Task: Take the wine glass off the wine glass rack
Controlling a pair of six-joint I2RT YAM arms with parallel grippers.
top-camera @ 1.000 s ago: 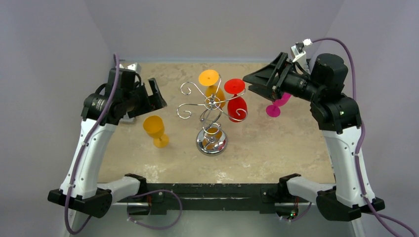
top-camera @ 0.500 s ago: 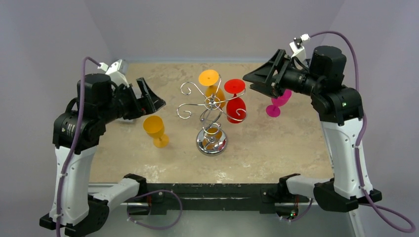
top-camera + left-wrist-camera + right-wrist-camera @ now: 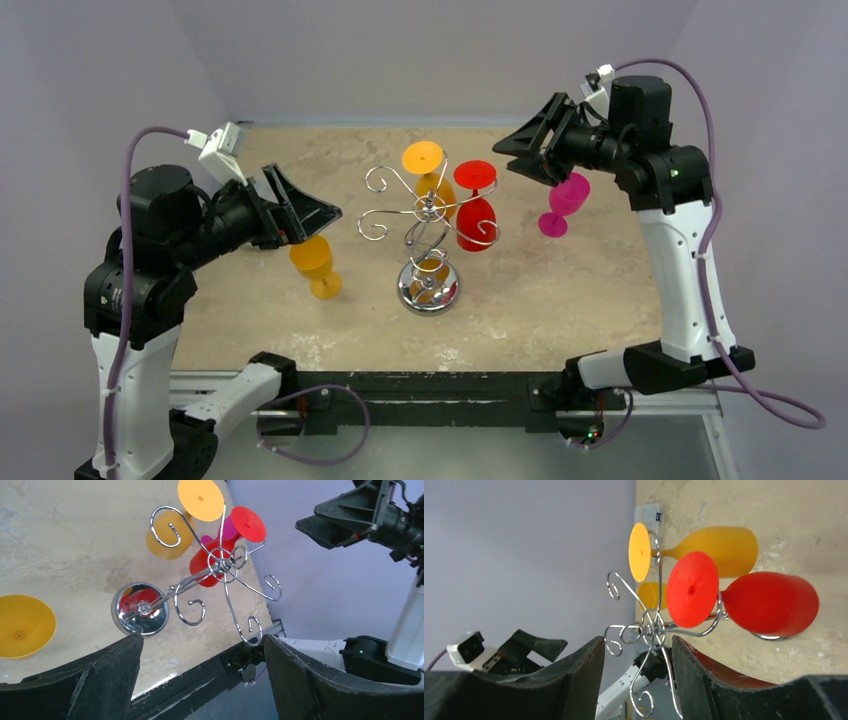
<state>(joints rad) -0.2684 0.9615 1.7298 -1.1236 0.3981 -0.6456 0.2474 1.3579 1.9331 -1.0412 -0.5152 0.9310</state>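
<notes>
top external view: the wine glass rack (image 3: 428, 290) stands upright near the middle of the table (image 3: 600, 320). two glasses hang from it bowl-down. the red wine glass (image 3: 478, 222) sits in a scroll arm on the rack's right side, and the orange wine glass (image 3: 424, 158) hangs just behind it on the far side. a loose orange glass (image 3: 312, 258) stands on the table to the left of the rack, and a magenta glass (image 3: 566, 193) stands to the right, both apart from it.

the left gripper (image 3: 201, 645) hovers above the loose orange glass, its fingers spread wide with nothing between them. the right gripper (image 3: 636, 642) is raised to the right of the rack, also spread and empty, and faces the red glass's foot and bowl without touching them.

the step in hand looks like the approach, with no grasp begun. the red wine glass is probably the target, since it is the nearer to the right gripper. the next move likely calls for bringing those fingers around its stem or bowl and closing gently. the foot then has to slide out along the open end of the wire arm, not pull straight down. a snag there could tip the rack or knock the orange wine glass.
</notes>
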